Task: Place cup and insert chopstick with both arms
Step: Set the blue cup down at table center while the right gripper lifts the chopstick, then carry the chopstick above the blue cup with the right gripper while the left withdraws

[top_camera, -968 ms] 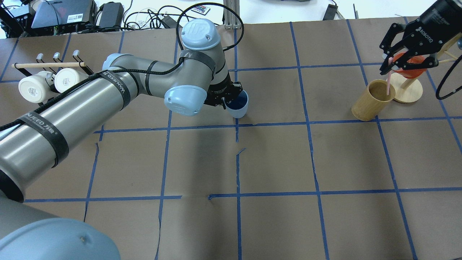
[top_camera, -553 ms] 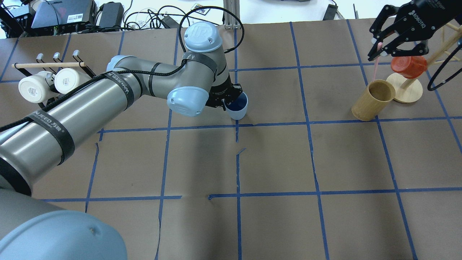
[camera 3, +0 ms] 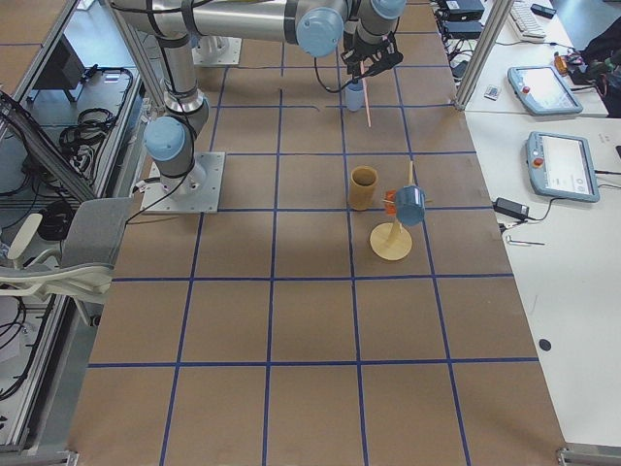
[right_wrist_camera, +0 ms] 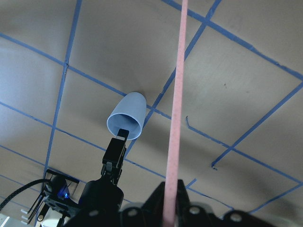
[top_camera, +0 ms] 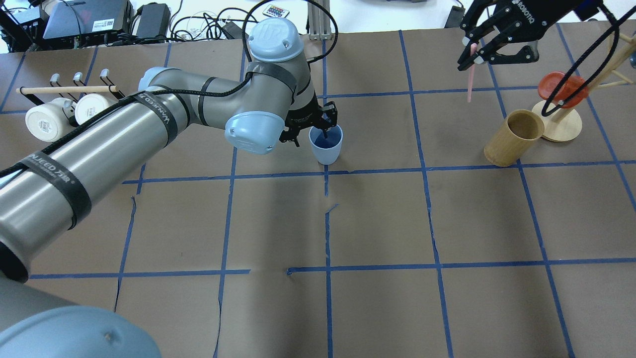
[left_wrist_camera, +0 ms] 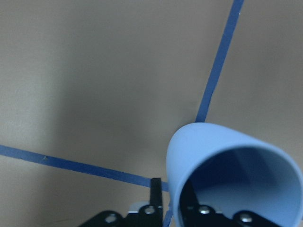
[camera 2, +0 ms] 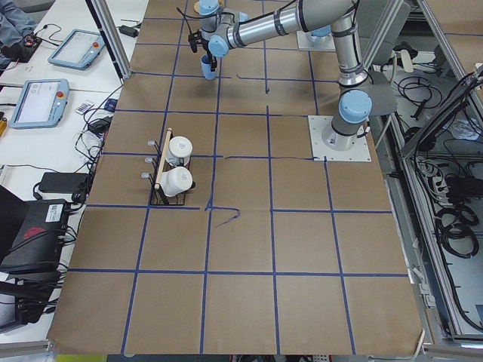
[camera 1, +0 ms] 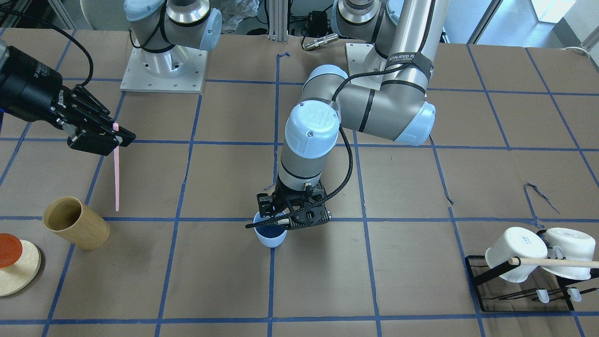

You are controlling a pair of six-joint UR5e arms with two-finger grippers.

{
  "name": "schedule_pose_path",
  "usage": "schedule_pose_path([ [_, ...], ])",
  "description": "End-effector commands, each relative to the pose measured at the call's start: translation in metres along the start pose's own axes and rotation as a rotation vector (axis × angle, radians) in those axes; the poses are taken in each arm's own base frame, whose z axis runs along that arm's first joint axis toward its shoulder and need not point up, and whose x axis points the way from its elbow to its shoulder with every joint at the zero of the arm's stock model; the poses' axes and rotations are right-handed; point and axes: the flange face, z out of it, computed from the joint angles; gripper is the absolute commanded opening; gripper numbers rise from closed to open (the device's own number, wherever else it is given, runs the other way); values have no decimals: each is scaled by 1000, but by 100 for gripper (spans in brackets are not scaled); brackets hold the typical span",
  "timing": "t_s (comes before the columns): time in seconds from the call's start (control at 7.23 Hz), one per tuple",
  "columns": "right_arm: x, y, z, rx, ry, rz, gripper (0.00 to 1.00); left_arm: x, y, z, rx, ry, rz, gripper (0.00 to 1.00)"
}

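Left pincer (top_camera: 309,130) parted, astride rim of light-blue plastic cup (top_camera: 326,149) upright on desk (top_camera: 377,223); right pincer (top_camera: 472,52) clamps thin pink chopstick (top_camera: 469,84)

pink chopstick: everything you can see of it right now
Thin, straight, pale pink chopstick, plastic-looking. The right gripper pinches its top end; the rest hangs nearly vertical, tip down, in the air. It is outside the wooden cup and touches nothing else.
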Motion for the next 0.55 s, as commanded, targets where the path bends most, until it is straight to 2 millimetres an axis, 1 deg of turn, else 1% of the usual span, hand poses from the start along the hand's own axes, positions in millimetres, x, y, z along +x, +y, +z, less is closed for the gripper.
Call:
schedule_pose_path([
  [0.0,-12,17,6,-82,-62,66,0,-45,-29,-87,24,-15,163,100],
  [0.14,-20,22,6,-113,-109,96,0,-90,-41,-127,27,-25,199,100],
  [0.28,-29,36,16,-160,-122,140,0,-129,-39,-158,4,-107,311,100],
  [0.41,-50,52,35,-156,-140,178,0,-153,-29,-186,7,-138,334,100],
])
